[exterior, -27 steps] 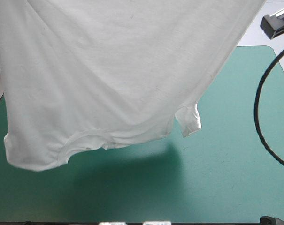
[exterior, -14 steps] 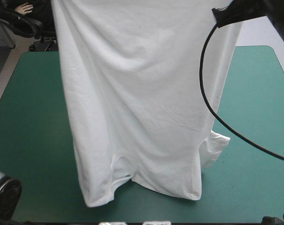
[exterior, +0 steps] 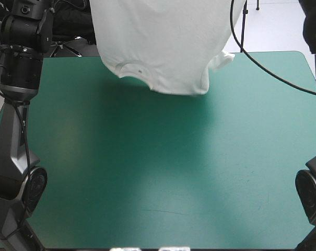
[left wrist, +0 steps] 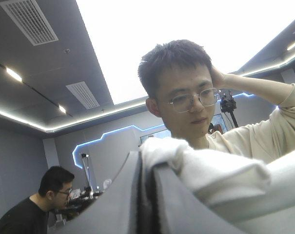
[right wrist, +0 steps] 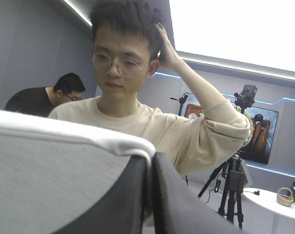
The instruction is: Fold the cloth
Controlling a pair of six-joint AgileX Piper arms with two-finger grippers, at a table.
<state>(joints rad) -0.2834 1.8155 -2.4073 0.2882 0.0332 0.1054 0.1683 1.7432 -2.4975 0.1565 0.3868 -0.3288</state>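
Note:
The white T-shirt (exterior: pixel 163 47) hangs lifted over the table's far edge, collar (exterior: pixel 131 69) and one sleeve (exterior: pixel 223 58) lowest, its upper part out of the high view. Neither gripper shows in the high view. In the left wrist view my left gripper (left wrist: pixel 145 157) is raised level into the room, its black fingers all but shut with a bunched fold of the T-shirt (left wrist: pixel 206 170) between and beside them. My right gripper (right wrist: pixel 151 158) is likewise all but shut, pinching a hemmed edge of the T-shirt (right wrist: pixel 64 139) that stretches away to one side.
The teal-green cover (exterior: pixel 163 172) lies bare below and in front of the hanging T-shirt. The left arm (exterior: pixel 19 63) stands tall along the table's left edge. The right arm's base (exterior: pixel 312 193) is at the right edge.
Earlier the T-shirt hung close in front of the high camera, covering most of the table. It has swung away toward the far edge, uncovering the cover and both arms.

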